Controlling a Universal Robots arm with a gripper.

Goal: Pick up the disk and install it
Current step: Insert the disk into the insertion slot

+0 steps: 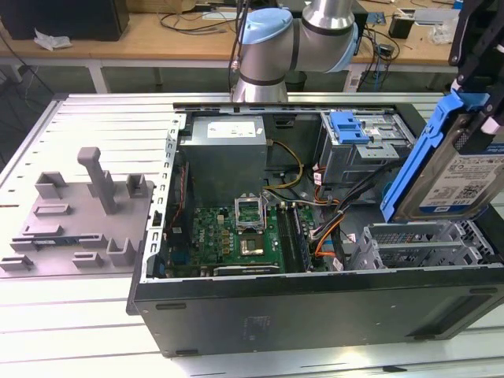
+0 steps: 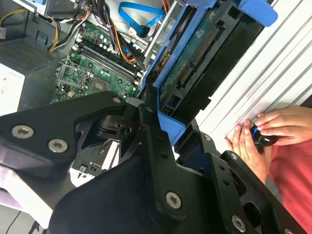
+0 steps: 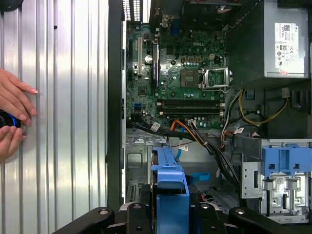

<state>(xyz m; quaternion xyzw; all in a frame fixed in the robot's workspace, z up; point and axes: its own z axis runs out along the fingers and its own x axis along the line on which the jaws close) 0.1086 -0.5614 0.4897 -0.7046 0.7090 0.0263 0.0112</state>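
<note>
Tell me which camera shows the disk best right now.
The exterior view: the disk faces it, label and blue bracket plain, tilted above the open case. The second wrist view shows its circuit-board underside, the first wrist view its bracket end-on.

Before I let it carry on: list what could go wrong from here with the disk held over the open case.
1. The hand grips the disk by one end of its blue bracket; tilted like this, it might slip or flex.
2. Loose cables lie beside the metal cage below the disk; they could snag.
3. A person's hands rest on the table beside the case, close to the held disk; a swing might strike them.
</note>
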